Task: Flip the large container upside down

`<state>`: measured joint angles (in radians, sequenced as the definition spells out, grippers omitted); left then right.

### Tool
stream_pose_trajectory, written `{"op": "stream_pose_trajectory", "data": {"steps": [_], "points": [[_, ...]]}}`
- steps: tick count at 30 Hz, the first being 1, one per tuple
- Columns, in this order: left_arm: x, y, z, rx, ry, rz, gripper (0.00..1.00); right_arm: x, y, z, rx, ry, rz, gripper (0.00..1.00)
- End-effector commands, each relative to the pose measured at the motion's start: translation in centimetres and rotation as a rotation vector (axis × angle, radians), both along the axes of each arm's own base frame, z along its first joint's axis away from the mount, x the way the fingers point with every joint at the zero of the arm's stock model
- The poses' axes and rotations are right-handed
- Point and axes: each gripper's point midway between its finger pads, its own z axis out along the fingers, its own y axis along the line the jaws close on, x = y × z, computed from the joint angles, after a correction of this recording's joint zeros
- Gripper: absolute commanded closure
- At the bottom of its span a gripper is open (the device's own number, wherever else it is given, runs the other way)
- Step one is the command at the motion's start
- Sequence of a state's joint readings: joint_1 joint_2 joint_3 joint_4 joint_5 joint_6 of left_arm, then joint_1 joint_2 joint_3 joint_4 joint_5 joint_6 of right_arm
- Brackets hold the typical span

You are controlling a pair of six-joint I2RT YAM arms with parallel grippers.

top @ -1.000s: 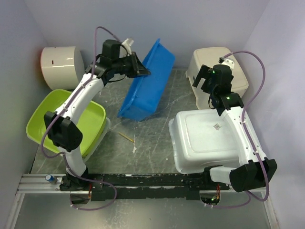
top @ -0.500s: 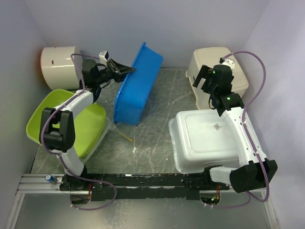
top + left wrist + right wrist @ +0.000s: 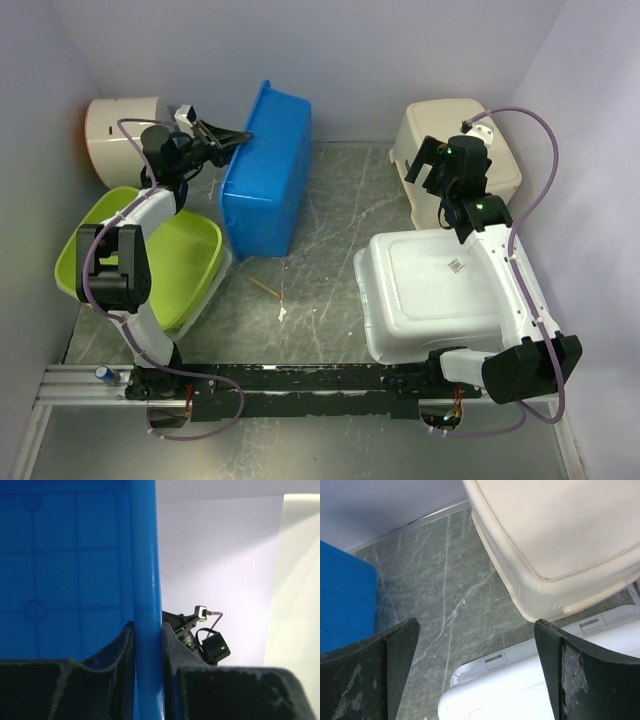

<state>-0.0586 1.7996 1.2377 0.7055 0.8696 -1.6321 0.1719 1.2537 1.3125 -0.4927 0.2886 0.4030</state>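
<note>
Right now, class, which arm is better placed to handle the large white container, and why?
Right. The right gripper is open and empty at the large container's far edge; the left gripper is shut on the blue tub's rim, far from it.

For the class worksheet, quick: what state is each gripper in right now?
Left gripper: shut on the rim of the blue tub.
Right gripper: open, holding nothing.

Top view looks down; wrist views share blue tub [image 3: 265, 170].
</note>
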Motion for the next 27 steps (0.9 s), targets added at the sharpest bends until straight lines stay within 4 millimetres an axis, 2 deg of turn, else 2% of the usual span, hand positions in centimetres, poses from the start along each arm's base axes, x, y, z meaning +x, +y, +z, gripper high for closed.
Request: {"op": "stream_pose_trajectory", "data": {"steps": [1, 4, 7, 8, 11, 18, 21, 27], "points": [[-0.1, 1.9, -4.0, 0.115, 0.017, -0.034, 0.93, -0.3, -0.8, 0.6, -0.013, -0.015, -0.029, 0.0], [0.1, 3.1, -5.7, 0.16, 0.057, -0.02, 0.93, -0.1, -0.6, 0.5, -0.006, -0.012, -0.022, 0.0], [0.2, 3.2, -7.5, 0.219, 0.076, -0.051, 0.93, 0.0, -0.4, 0.4, 0.002, -0.01, -0.016, 0.0], [0.6, 4.2, -7.9, 0.245, 0.078, -0.06, 0.93, 0.0, -0.3, 0.4, 0.003, -0.01, -0.015, 0.0], [1.2, 5.6, -9.7, 0.337, 0.107, -0.082, 0.93, 0.0, -0.3, 0.5, 0.005, -0.012, -0.011, 0.0], [1.9, 8.8, -12.0, 0.607, 0.108, -0.07, 0.92, 0.0, 0.4, 1.1, 0.04, -0.027, 0.014, 0.0], [1.8, 9.6, -12.8, 0.698, 0.119, -0.078, 0.87, 0.1, 0.6, 1.1, 0.048, -0.029, 0.017, 0.0], [1.3, 10.1, -13.5, 0.741, 0.126, -0.053, 0.65, -0.2, 0.7, 0.5, 0.057, -0.013, 0.021, 0.0]]}}
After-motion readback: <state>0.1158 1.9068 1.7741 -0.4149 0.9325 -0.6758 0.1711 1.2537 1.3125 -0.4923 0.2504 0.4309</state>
